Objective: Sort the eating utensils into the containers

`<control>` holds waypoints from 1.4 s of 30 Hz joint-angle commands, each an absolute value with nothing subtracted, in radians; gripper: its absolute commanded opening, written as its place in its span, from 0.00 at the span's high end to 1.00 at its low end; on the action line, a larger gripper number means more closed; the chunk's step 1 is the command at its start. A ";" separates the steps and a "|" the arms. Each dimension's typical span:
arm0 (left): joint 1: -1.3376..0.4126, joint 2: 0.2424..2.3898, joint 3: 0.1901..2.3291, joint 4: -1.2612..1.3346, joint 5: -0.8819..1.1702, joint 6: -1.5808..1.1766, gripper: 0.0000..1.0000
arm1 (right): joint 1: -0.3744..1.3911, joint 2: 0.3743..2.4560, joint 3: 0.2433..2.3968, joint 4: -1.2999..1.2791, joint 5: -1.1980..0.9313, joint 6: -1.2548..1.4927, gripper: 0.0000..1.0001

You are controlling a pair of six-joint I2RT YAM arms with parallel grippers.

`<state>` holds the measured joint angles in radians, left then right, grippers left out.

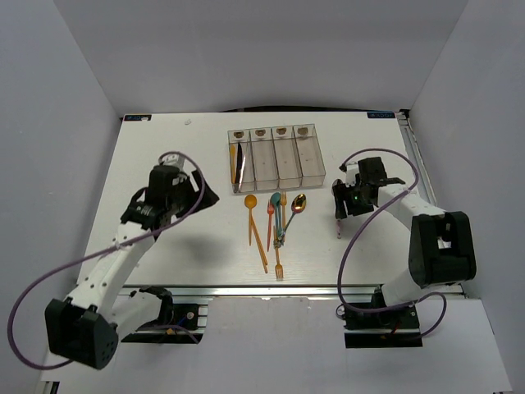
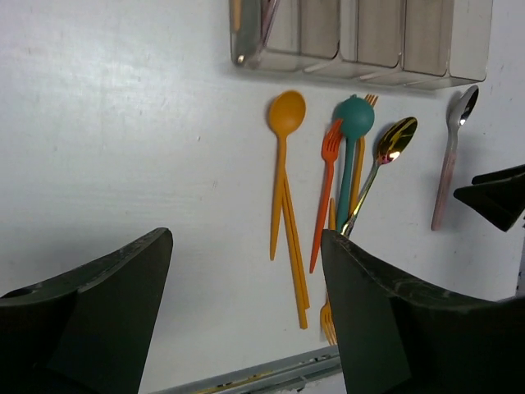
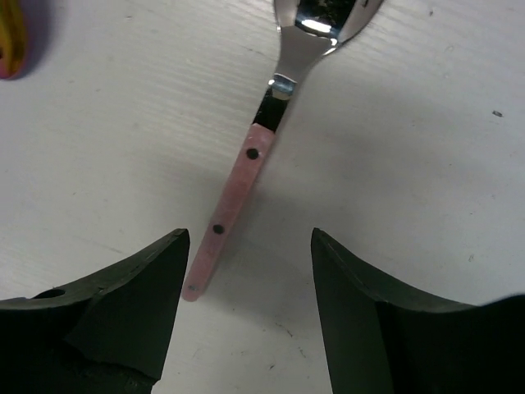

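The containers (image 1: 276, 156) are four joined clear bins at the back centre. The leftmost bin holds an orange utensil and a dark one. Loose utensils lie in front: an orange spoon (image 2: 285, 115), a red fork (image 2: 326, 189), a teal spoon (image 2: 353, 119), a gold spoon (image 2: 395, 138) and an orange fork (image 1: 278, 267). A pink-handled silver spoon (image 3: 246, 168) lies apart on the right (image 1: 338, 226). My right gripper (image 3: 248, 242) is open just above it, with the handle's end beside the left finger (image 3: 139, 304). My left gripper (image 2: 246, 271) is open and empty, left of the pile (image 1: 207, 194).
The right arm's dark fingers (image 2: 496, 197) show at the right edge of the left wrist view. The table's front metal rail (image 2: 271, 373) runs just below the utensils. A purple cable (image 1: 361, 238) loops beside the right arm.
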<state>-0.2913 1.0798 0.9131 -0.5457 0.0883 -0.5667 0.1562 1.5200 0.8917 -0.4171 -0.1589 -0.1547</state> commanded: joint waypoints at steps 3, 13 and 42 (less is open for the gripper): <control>-0.288 0.869 0.692 -0.512 0.097 -0.756 0.16 | 0.178 1.575 0.923 -0.335 -0.064 -0.063 0.35; -0.288 0.733 0.629 -0.535 0.060 -0.799 0.14 | 0.218 1.670 0.919 -0.270 0.063 0.017 0.56; -0.288 0.753 0.597 -0.477 0.101 -0.805 0.14 | 0.322 1.470 1.129 -0.181 -0.434 -0.145 1.00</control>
